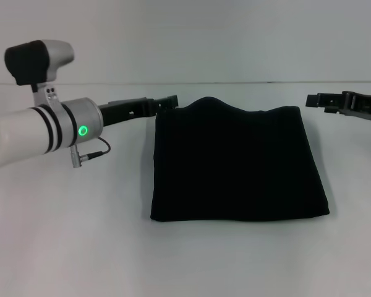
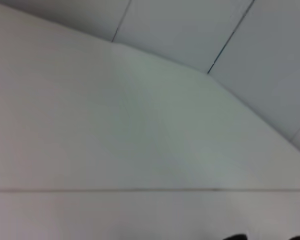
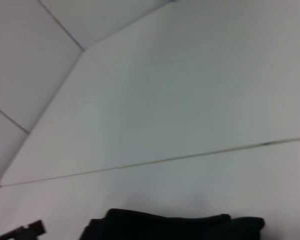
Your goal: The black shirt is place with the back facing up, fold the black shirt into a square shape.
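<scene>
White table (image 1: 68,247), plain matte top, runs back to a pale wall; a thin dark seam line crosses the surface near the far edge, seen in both wrist views too. One thing lies directly on it: the black shirt (image 1: 235,164), folded into a rough square, flat on the table at centre. Near edge straight, side edges fairly straight, far edge wavy with a raised hump on its left part. No lettering shows on the upper face. Right wrist view catches the shirt's far edge (image 3: 175,226) against the white top.
</scene>
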`<state>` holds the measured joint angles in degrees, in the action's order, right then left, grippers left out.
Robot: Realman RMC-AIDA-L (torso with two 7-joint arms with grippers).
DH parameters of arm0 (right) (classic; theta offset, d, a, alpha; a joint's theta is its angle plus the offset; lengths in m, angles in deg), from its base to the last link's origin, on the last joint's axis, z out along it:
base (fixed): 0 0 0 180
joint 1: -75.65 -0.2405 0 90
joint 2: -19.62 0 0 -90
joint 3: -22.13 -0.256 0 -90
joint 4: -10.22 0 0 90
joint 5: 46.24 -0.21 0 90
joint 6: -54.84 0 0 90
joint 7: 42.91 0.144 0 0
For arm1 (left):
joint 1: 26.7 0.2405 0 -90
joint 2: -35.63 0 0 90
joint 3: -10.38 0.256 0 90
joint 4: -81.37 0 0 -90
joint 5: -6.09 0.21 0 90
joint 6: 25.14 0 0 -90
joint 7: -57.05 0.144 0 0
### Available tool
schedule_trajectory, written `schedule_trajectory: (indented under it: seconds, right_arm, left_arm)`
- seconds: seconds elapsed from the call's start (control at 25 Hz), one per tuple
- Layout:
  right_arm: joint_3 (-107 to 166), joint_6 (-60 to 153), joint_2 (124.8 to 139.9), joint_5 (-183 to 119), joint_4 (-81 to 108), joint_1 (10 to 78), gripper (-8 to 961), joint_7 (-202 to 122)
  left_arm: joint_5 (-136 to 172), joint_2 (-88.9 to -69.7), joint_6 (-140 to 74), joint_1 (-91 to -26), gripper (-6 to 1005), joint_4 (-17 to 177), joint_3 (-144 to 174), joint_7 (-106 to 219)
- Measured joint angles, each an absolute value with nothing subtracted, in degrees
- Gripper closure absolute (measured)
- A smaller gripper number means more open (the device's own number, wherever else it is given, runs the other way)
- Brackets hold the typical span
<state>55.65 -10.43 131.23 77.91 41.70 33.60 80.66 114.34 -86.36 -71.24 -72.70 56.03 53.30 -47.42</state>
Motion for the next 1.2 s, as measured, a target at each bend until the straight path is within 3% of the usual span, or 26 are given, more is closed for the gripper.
schedule_trajectory:
  seconds: [0.44,1.2]
  right_arm:
    - [56.1,-11.6,130.61,77.03,41.44,34.46,165,79.7]
    - [58.0,-9.71,131.18,77.25,41.32,33.81,157,80.07]
  left_arm:
    - [114.54,-86.89,-68.56,-73.65,177,56.47,62.4,-47.84]
    - [115.78,-88.14,-62.06,-76.64,211,58.62,66.14,-47.56]
